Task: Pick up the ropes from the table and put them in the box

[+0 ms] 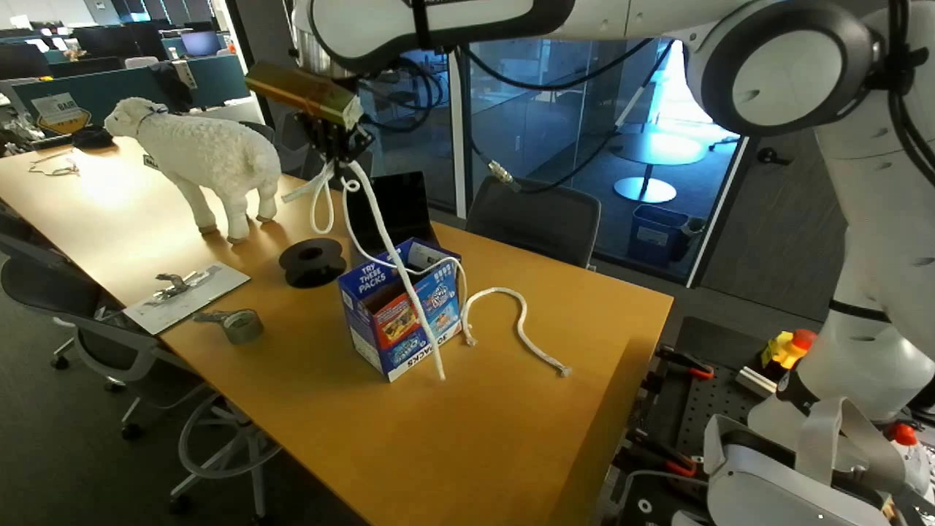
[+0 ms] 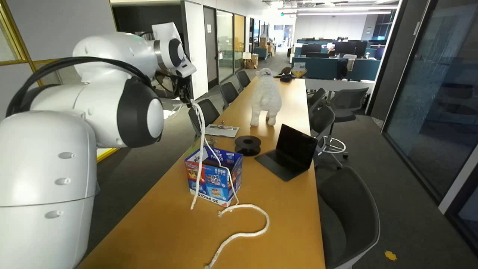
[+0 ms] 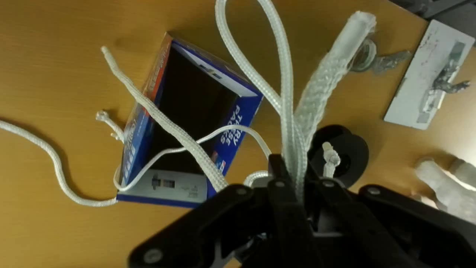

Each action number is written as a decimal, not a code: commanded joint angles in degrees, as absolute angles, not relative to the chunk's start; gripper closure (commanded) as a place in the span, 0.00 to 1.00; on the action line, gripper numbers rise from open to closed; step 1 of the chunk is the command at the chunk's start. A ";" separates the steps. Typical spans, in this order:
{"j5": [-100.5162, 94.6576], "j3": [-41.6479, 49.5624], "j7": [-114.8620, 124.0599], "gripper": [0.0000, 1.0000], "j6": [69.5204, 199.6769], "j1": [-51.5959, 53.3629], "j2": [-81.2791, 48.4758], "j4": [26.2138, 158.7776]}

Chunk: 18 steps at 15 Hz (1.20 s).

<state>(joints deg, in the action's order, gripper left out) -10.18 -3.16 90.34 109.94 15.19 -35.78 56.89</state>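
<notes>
At the near end of the table, a white rope is lying in a loose curve, winding away from just beside the box, which is standing upright with its top uncovered. In the air above the table, the jaws are pinching a bundle of white ropes. A thick one is hanging down in front of the box's printed side in both exterior views, crossing over the opening in the wrist view. A thin one is draping across the box and dropping outside it towards the curved rope; whether those two are joining cannot be told. A loop and a broad rope end are also sticking out of the jaws.

Beyond the box, a black spool is lying flat near a laptop, whose screen is standing raised. Near the table's other long edge, a tape roll and a clipboard are lying close together. Farther off, a toy sheep is standing on the table, facing away. Past the table's far end, teal partitions are rising.
</notes>
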 commanded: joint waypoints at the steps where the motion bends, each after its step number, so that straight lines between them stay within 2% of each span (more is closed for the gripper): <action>1: -8.27 -4.25 89.12 0.97 110.05 14.62 -41.56 52.14; 12: -10.12 -2.50 89.40 0.97 108.37 11.05 -48.12 50.65; 18: -8.69 1.70 89.12 0.97 105.49 12.33 -55.39 46.75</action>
